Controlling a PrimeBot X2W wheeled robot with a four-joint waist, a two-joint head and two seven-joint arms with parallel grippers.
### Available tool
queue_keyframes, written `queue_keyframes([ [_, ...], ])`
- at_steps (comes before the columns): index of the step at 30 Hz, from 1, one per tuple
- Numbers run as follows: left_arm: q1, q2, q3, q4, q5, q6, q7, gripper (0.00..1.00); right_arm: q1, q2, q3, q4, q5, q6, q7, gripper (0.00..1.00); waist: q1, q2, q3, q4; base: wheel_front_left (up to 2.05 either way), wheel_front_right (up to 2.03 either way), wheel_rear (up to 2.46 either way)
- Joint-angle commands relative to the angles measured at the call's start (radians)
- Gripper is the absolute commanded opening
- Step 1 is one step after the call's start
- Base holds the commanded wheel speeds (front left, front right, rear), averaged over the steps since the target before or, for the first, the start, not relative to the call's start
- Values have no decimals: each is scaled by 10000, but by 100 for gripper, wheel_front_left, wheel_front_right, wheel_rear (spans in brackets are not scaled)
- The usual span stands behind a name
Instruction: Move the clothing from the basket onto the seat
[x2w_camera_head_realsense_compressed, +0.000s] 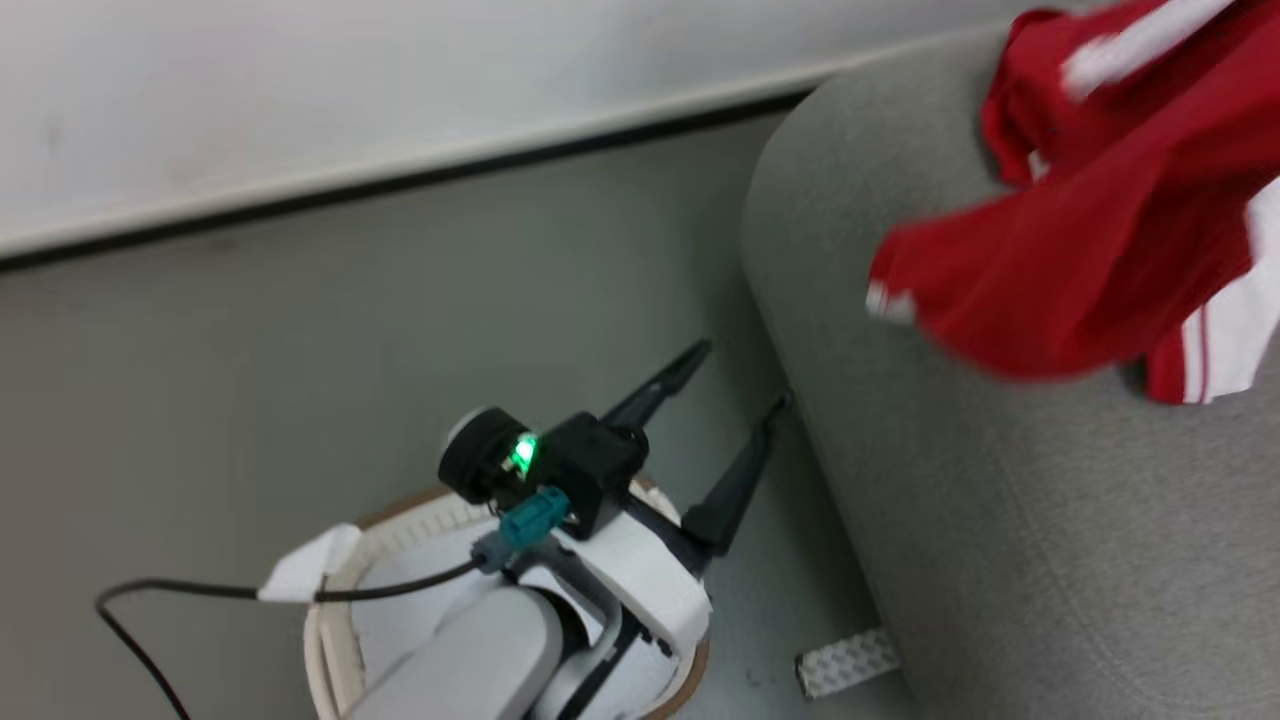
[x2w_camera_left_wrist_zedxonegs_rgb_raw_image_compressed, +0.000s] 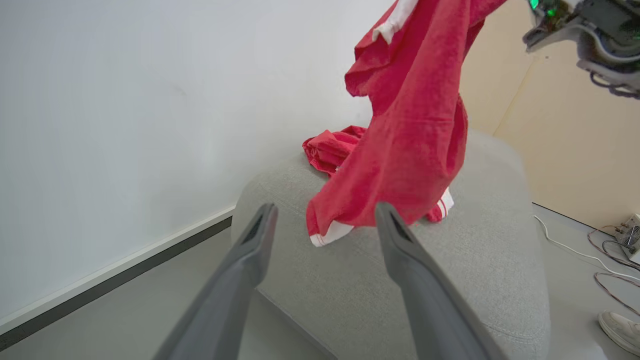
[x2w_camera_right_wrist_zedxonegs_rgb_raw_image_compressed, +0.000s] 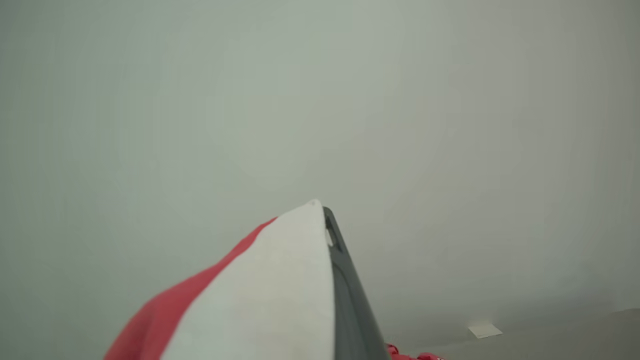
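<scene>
Overhead, the right gripper (x2w_camera_right_wrist_zedxonegs_rgb_raw_image_compressed: 320, 209) is clamped on the red garment (x2w_camera_left_wrist_zedxonegs_rgb_raw_image_compressed: 415, 140), which hangs below it over the grey sofa (x2w_camera_left_wrist_zedxonegs_rgb_raw_image_compressed: 475, 260). The left gripper (x2w_camera_head_realsense_compressed: 745, 372) stands wide, with the basket (x2w_camera_head_realsense_compressed: 330, 620) beneath its wrist.

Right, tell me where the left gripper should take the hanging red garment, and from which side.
Grip the low white-edged corner of the red garment. It hangs from the shut right gripper over the sofa, and that corner juts out thin and flat. The open left gripper points at it from the sofa's rounded end, so probably go straight in from there.
</scene>
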Motion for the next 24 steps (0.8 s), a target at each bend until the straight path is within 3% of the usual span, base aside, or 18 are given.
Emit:
queue_keyframes([
  [1, -214, 163, 81, -111, 90, -46, 47, 100, -487, -95, -496, 72, -166, -23, 102, 0, -2, -1, 1286, 420, 0, 0, 0],
  [9, -724, 773, 363, -697, 263, -101, 361, 100, -3220, -1109, -4087, 1409, -1656, -23, 1113, 0, -2, -1, 2642, 763, 0, 0, 0],
  [14, -752, 947, 404, -980, 265, -46, 480, 100, -3525, -1718, -5606, 2584, -3161, -23, 1440, 0, -2, -1, 3164, 967, 0, 0, 0],
  [21, -568, 1161, 363, -1078, 334, 14, 626, 100, -2178, -845, -7019, 4508, -4227, -24, 686, 0, -2, -1, 3588, 1086, 0, 0, 0],
  [24, -479, 1261, 409, -1106, 310, 85, 647, 100, -1665, -309, -7156, 5240, -4469, -24, 141, 0, -2, -1, 3585, 1070, 0, 0, 0],
])
